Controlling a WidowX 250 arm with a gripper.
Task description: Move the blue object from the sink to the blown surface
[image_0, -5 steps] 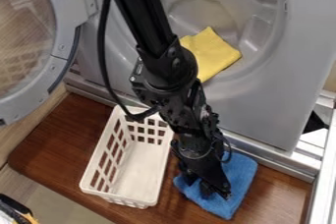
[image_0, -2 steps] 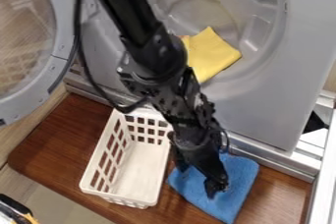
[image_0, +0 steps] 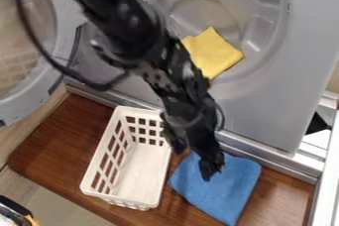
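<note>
Blue cloth (image_0: 228, 190) on the brown worktop (image_0: 59, 141), at lower right of the view, lying just beside the right-hand side of the white basket (image_0: 122, 197). Spread mostly flat, with slightly wavy edges; upper edge near the metal rail (image_0: 268, 164) along the foot of the grey front (image_0: 258, 116). Black gripper (image_0: 208, 169) above the upper left part of the cloth, pointing steeply down and partly covering it from view. Open or closed: cannot tell. Contact with the cloth: cannot tell either. Black arm (image_0: 126, 22) slanting from upper left down toward lower right, across the grey front; dark cable (image_0: 41, 46) looping out on the left side of the arm, over the round door (image_0: 53, 84). Basket upright, long sides running at a slant, walls pierced by rows of squarish holes, pale solid bottom visible inside. Yellow cloth (image_0: 213, 56) in the round recess of the grey front, just right of the arm, one corner pointing up; well apart from the blue one. Door standing open at upper left, with a see-through middle and a grey rim. At lower left corner, below the worktop: black object with yellow parts (image_0: 17, 212), cut off by the view's edge.
</note>
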